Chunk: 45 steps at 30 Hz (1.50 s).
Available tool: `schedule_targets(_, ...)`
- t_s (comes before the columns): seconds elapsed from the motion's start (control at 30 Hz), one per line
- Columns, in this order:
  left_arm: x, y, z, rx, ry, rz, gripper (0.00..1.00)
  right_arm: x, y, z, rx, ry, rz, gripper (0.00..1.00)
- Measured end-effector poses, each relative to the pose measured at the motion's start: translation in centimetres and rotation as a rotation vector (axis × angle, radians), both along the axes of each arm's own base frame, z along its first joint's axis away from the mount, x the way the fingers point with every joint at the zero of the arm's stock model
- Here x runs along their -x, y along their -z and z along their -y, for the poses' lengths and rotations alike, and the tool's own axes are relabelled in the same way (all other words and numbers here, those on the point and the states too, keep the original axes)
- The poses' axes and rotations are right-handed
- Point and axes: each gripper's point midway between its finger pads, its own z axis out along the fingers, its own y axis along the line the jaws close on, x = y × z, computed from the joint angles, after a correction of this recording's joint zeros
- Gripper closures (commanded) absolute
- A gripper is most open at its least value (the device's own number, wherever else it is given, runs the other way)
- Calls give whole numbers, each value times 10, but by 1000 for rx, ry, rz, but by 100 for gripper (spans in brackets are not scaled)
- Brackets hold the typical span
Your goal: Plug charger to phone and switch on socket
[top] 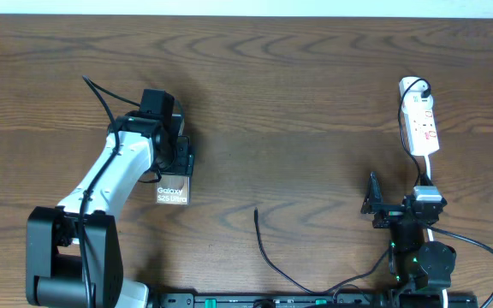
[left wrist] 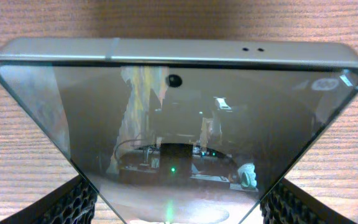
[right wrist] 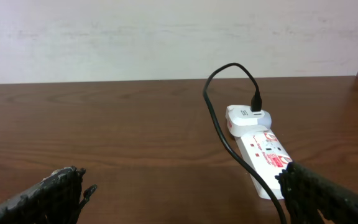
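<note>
Gripping the phone (top: 173,193) by its sides, left gripper (left wrist: 179,208), centre-left of overhead; right gripper (right wrist: 182,180) gaping wide, empty; socket (top: 420,128) upper right; charger (top: 268,252) tip loose, lower centre

The phone (top: 172,195) is a dark, glossy glass slab with a grey metal frame. It sits between the fingers of the left gripper (left wrist: 179,200), which press on its two long sides, and its white-lettered end sticks out past the fingertips.

The socket (right wrist: 267,157) is a narrow white strip with red marks. It lies ahead of the wide-open right gripper (right wrist: 185,179), slightly to its right.

The charger (right wrist: 218,124), a thin black cable, is plugged in at the strip's far end. Its free tip (top: 256,212) lies on the table to that gripper's left, well apart from the phone.
</note>
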Motion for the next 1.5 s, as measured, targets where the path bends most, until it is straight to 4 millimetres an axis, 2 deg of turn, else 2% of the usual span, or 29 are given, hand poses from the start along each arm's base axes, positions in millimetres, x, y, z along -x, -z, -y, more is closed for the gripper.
schedule_targets(0.17,-2,3,0,2,0,15,93,0,0,0,0,0,0,1)
schedule_targets(0.4,5,19,-1,2,0,12,93,0,0,0,0,0,0,1)
schedule_targets(0.7,24,41,-3,-3,0,-22,93,0,0,0,0,0,0,1)
schedule_targets(0.9,30,46,-4,-4,0,-32,93,0,0,0,0,0,0,1)
schedule_targets(1.33,29,48,-4,-2,-11,-15,93,0,0,0,0,0,0,1)
schedule_targets(1.37,29,48,-4,-1,-11,-14,86,0,0,0,0,0,0,1)
schedule_targets(1.4,29,48,-4,-1,-12,-13,74,0,0,0,0,0,0,1)
schedule_targets(1.43,29,48,-4,-1,-14,-12,52,0,0,0,0,0,0,1)
schedule_targets(1.5,29,48,-4,0,-15,-11,39,0,0,0,0,0,0,1)
